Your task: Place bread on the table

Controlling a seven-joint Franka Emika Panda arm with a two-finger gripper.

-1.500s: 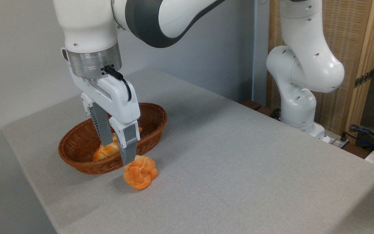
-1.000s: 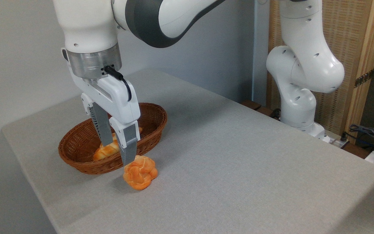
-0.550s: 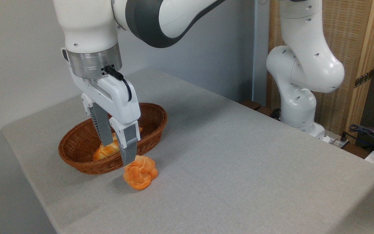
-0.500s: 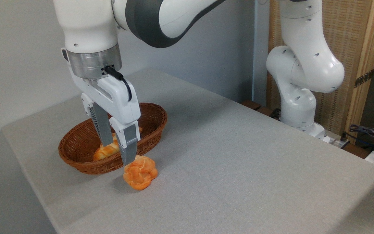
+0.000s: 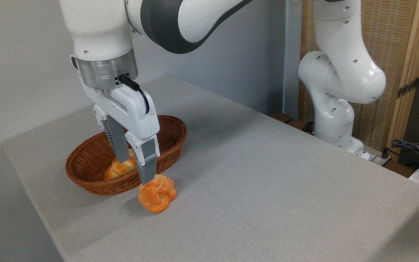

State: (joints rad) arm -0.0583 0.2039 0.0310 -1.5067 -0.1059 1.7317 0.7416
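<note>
The bread (image 5: 119, 168), a braided golden loaf with pale seams, lies inside the brown wicker basket (image 5: 177, 128) on the left of the grey table (image 5: 267, 182). My gripper (image 5: 136, 171) hangs open over the basket's near side, pointing down. Its far finger stands in front of the loaf's middle and hides part of it. The near finger's tip sits just above a round knotted orange roll (image 5: 157, 193), which rests on the table against the basket's front rim. Nothing is held between the fingers.
The arm's white base (image 5: 335, 120) stands at the table's far right edge. Cables and plugs (image 5: 418, 151) lie beyond the right edge, in front of a woven wooden screen (image 5: 395, 54). The table's left and back edges run close to the basket.
The gripper has shifted a little to the right and stays open. The loaf, roll and basket have not moved.
</note>
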